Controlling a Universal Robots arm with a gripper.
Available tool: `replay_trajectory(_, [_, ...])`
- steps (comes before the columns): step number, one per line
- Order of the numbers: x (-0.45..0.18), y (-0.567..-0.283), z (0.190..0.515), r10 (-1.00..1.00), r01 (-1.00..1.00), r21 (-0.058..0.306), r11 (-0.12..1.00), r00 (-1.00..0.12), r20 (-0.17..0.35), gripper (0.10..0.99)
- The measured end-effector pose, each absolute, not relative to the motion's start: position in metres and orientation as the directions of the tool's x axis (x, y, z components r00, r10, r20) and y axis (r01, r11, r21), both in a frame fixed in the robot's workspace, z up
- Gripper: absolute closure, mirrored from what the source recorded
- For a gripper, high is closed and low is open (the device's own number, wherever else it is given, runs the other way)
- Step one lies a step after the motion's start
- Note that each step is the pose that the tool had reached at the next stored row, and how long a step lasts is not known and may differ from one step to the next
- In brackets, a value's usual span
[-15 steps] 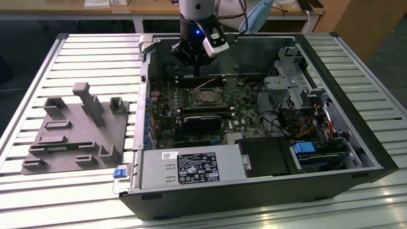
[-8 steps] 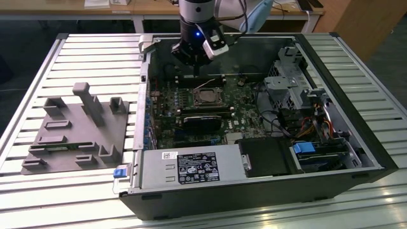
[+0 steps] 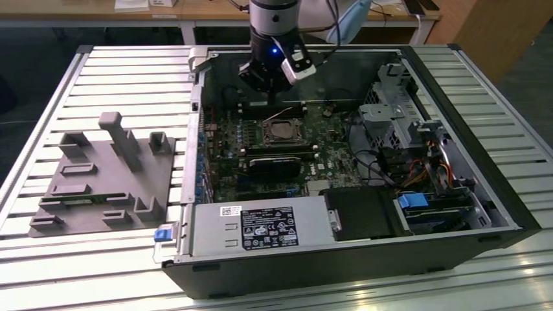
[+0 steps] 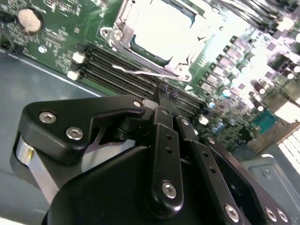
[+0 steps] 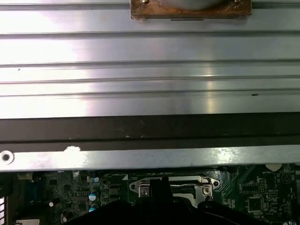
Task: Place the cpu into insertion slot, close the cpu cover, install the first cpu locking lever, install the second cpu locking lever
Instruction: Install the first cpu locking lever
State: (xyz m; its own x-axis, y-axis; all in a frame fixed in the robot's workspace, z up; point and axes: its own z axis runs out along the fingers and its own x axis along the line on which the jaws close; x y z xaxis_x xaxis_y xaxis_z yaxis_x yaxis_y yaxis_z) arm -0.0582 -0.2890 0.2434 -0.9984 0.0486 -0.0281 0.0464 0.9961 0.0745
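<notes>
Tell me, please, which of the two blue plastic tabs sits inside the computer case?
The drive-bay tab, toward the exterior view's right, sits inside the case; the corner tab juts outside its wall, over the table.

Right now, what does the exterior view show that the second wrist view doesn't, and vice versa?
The exterior view adds the open computer case, its power supply, and the grey fixture plate on the slatted table at the exterior view's left. The second wrist view adds a thin wire lever beside the cpu cover and a coin battery. Both share the end effector over the green motherboard, close to the cpu.
</notes>
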Motion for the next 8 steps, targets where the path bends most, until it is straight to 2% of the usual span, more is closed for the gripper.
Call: replay_trajectory(8, [-0.0509,-0.2890,0.2382,0.048,0.046,0.073,0.996,-0.998,-0.028,0.980])
